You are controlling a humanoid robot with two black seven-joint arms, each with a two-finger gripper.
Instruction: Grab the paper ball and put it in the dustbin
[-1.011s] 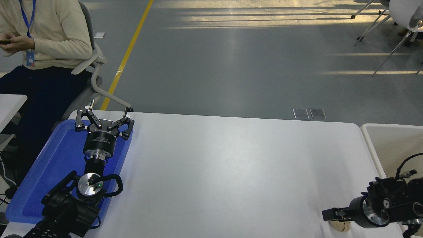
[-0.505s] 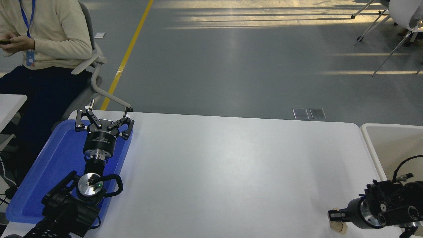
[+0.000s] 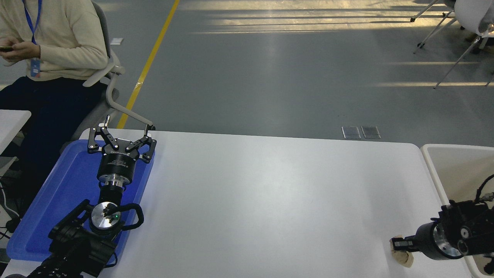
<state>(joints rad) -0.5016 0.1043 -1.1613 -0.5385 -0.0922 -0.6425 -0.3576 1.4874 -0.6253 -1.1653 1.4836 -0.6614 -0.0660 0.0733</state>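
Observation:
The paper ball point(image 3: 403, 258), a small crumpled tan wad, is at the table's front right corner. My right gripper point(image 3: 400, 245) comes in from the right edge and points down, shut on the ball, whose lower part shows below the fingers. The dustbin point(image 3: 429, 158), a cream bin with a rounded rim, stands just off the table's right end, behind and to the right of the gripper. My left arm is parked at the lower left, with its gripper point(image 3: 121, 136) open and empty over a blue tray.
The flat blue tray point(image 3: 58, 193) lies along the table's left edge. A person in a cream sweater point(image 3: 58, 34) sits on a chair at the far left, hands held near the chest. Grey floor lies beyond the table's far edge.
My right gripper has closed on the paper ball but has hardly moved. The left arm has not moved.

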